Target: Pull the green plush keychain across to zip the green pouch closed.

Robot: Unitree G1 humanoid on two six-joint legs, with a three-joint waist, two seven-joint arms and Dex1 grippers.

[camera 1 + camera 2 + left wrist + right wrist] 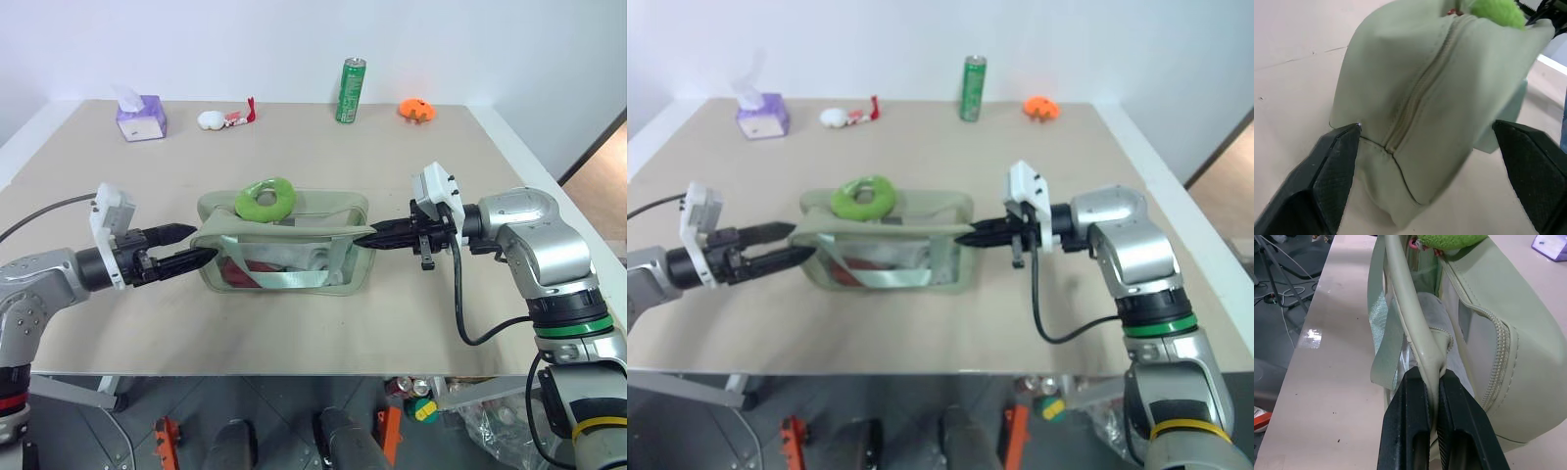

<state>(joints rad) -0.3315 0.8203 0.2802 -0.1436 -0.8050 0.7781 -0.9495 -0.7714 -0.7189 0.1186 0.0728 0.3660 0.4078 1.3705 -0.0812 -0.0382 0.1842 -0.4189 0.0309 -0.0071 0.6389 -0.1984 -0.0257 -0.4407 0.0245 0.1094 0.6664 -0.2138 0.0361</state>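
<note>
The right gripper (1433, 382) pinches the green pouch (294, 257) by its rim; the left gripper (201, 245) straddles the pouch's far end, jaws spread; the green plush keychain (265, 199) rests atop.

Tissue box (141, 117) — can (351, 90) — orange toy (416, 110)

- The green plush keychain (265, 199) is bright lime.
- The green pouch (284, 242) is pale sage.
- My hands' fingers (1327, 176) are black.
- The surface (323, 147) is beige.

Silver arms (534, 240), black cables, white wrist modules, perhaps cameras.
</note>
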